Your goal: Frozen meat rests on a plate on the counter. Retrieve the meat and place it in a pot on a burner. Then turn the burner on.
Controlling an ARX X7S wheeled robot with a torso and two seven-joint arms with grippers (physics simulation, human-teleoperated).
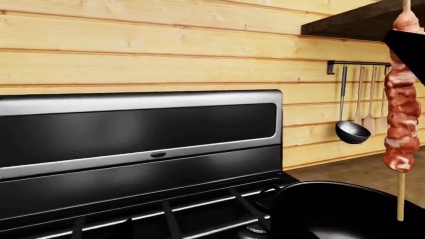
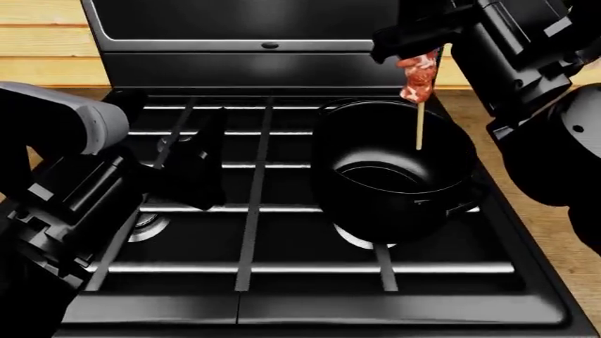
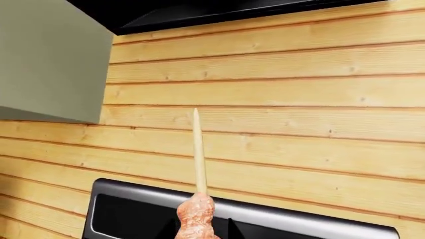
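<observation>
The stove (image 2: 281, 232) filled the view, its left grates bare. The pot (image 2: 395, 179) stood right of centre, mouth open and unobstructed. The right gripper (image 2: 413, 42), clamped on the frozen meat (image 2: 418, 81), held it upright above the pot's far rim. The left gripper (image 2: 193, 169) hovered left of the pot; its state could not be told.
</observation>
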